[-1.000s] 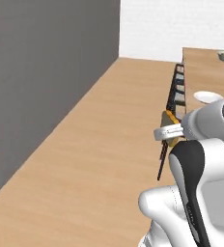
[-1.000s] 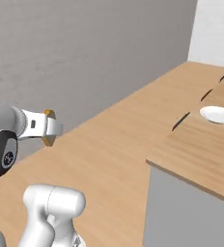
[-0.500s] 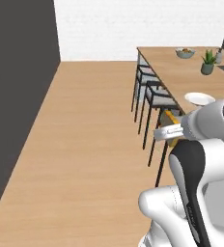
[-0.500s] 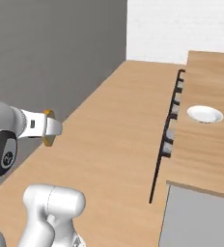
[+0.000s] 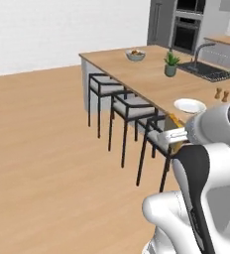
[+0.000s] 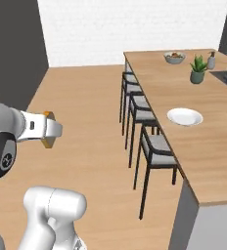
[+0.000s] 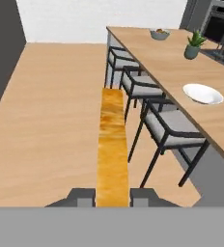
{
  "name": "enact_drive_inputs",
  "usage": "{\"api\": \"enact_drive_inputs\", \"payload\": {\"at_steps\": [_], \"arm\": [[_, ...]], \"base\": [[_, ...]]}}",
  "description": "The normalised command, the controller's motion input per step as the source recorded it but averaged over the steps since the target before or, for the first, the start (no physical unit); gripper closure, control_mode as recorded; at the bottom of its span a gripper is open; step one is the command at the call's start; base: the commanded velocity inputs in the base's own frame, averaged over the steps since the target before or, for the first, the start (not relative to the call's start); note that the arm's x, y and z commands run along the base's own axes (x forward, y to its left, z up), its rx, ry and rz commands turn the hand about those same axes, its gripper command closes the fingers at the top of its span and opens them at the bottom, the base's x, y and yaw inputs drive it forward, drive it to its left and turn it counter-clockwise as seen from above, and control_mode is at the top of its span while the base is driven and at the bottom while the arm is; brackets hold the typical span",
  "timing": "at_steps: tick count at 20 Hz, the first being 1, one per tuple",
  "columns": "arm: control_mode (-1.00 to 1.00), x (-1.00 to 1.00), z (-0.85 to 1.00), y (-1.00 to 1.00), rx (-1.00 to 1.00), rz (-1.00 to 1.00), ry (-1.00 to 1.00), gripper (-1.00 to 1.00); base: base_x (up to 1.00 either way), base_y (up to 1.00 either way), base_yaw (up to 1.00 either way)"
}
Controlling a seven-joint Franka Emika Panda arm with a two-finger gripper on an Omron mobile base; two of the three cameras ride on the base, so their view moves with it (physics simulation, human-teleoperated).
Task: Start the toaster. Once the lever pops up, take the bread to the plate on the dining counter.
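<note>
Golden-brown bread (image 7: pixel 112 144), white plate (image 7: pixel 203 93), light-wood dining counter (image 7: pixel 181 72)

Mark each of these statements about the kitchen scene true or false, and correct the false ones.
1. The gripper is shut on the bread. True.
2. The plate already holds the bread. False: the plate is bare; the bread is in the gripper, out over the floor.
3. The plate lies on the dining counter. True.
4. The potted plant stands between the plate and the nearest stool. False: it stands farther along the counter, beyond the plate, near the sink.
5. A bowl sits near the far end of the counter. True.
</note>
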Motion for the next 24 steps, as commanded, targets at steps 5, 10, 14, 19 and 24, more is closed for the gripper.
{"api": "enact_drive_inputs", "payload": {"at_steps": [5,10,14,19,24], "arm": [[1.0,0.0,0.0,0.0,0.0,0.0,0.0,1.0],[1.0,0.0,0.0,0.0,0.0,0.0,0.0,1.0],[1.0,0.0,0.0,0.0,0.0,0.0,0.0,1.0],[1.0,0.0,0.0,0.0,0.0,0.0,0.0,1.0],[1.0,0.0,0.0,0.0,0.0,0.0,0.0,1.0]], "base": [[0.8,0.72,-0.69],[0.63,0.63,-0.73],[0.63,0.69,-0.69],[0.65,0.86,-0.63],[0.54,0.85,-0.48]]}}
